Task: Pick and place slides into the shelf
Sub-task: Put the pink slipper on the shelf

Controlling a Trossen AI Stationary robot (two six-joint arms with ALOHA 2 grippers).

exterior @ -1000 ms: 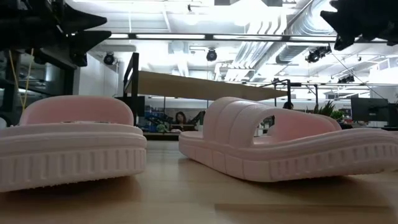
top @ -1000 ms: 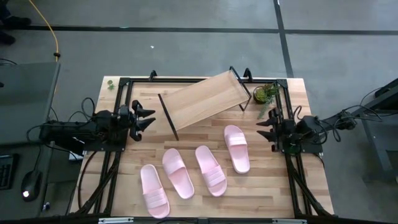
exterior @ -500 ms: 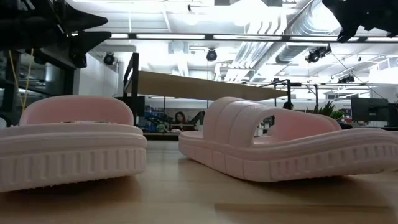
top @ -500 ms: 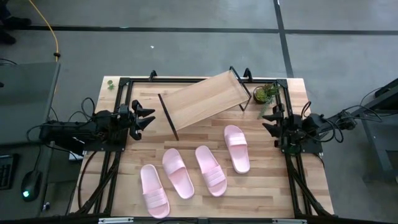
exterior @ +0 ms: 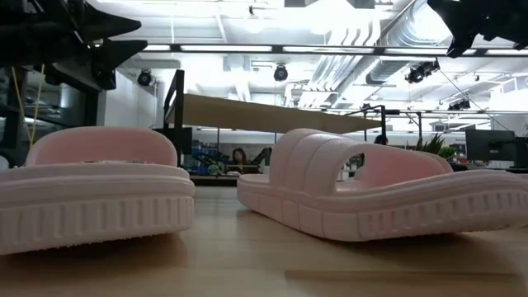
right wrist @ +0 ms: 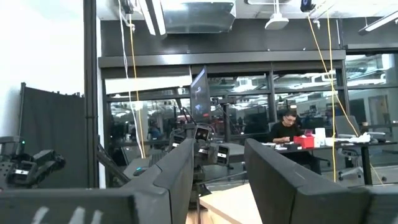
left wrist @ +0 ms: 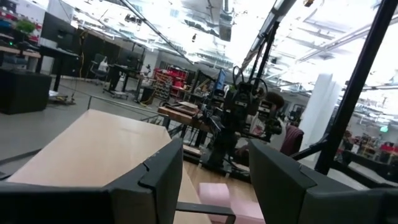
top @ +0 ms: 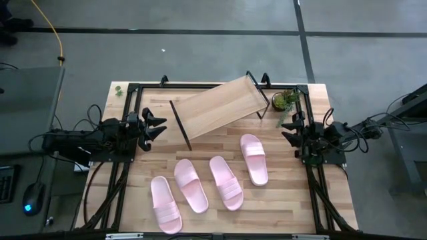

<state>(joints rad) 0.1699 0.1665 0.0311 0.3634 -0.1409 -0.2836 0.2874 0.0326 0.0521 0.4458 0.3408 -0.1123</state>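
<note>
On my left, the left gripper (top: pixel 158 127) waits released beside the tilted light-wood shelf on black legs (top: pixel 217 107). Four pale pink rubber slides (top: pixel 195 185) lie in a row on the wooden tabletop (top: pixel 280 207), straps up, none shelved. My right gripper (top: pixel 287 130) hangs parted, empty, at its edge.

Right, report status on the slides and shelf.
Left tool and right tool open, empty, at table edges. Four slides on the table; shelf bare. Nothing in the way.
</note>
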